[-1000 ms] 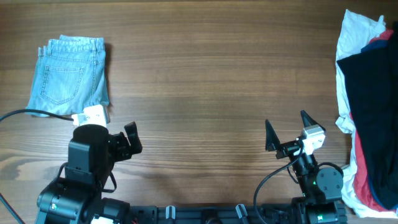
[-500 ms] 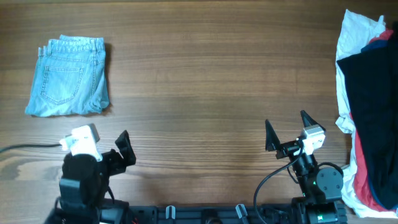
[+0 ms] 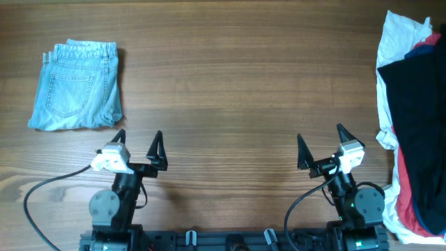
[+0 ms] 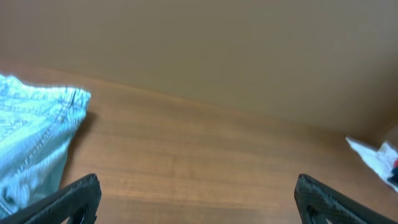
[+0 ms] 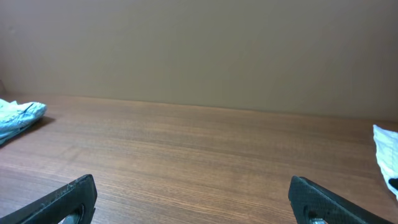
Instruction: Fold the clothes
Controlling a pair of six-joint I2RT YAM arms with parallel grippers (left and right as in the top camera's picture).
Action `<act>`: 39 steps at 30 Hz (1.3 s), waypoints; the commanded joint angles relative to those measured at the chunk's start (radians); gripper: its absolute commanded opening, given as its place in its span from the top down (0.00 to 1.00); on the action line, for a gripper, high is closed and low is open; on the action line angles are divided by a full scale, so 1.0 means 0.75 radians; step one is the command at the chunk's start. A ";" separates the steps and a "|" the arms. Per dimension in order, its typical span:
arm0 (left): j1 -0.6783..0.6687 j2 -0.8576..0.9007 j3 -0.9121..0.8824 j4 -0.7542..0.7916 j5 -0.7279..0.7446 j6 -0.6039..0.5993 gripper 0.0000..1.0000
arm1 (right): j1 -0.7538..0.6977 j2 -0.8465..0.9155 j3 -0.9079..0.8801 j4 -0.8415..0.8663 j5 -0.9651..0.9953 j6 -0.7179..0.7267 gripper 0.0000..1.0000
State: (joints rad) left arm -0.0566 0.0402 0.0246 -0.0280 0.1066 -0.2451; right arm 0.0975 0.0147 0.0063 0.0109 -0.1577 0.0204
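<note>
The light blue denim shorts (image 3: 78, 85) lie folded at the far left of the table, back pocket up. They also show at the left edge of the left wrist view (image 4: 31, 140) and small at the left of the right wrist view (image 5: 18, 115). My left gripper (image 3: 138, 146) is open and empty near the table's front edge, below and right of the shorts. My right gripper (image 3: 322, 148) is open and empty near the front edge on the right. Both sets of fingertips show spread wide in the wrist views (image 4: 199, 199) (image 5: 196, 199).
A pile of white, dark navy and red garments (image 3: 414, 118) lies along the right edge of the table; its white edge shows in the wrist views (image 4: 376, 155) (image 5: 387, 149). A black cable (image 3: 49, 188) runs by the left arm's base.
The left arm has come down a little and turned into its low rest pose at the front edge, fingers still spread and now pointing away. The shorts and the right arm have not moved.
</note>
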 commanded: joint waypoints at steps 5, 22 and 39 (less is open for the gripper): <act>0.009 -0.050 -0.025 -0.057 -0.039 0.043 0.00 | 0.006 -0.013 -0.002 0.004 -0.032 -0.020 0.00; -0.039 -0.050 -0.025 -0.057 -0.039 0.043 0.00 | 0.006 -0.013 -0.002 0.004 -0.032 -0.020 0.00; -0.039 -0.050 -0.025 -0.057 -0.039 0.043 0.00 | 0.006 -0.013 -0.002 0.004 -0.032 -0.020 0.01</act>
State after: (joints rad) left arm -0.0860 0.0139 0.0120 -0.0669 0.0914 -0.2371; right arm 0.0975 0.0147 0.0063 0.0113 -0.1577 0.0204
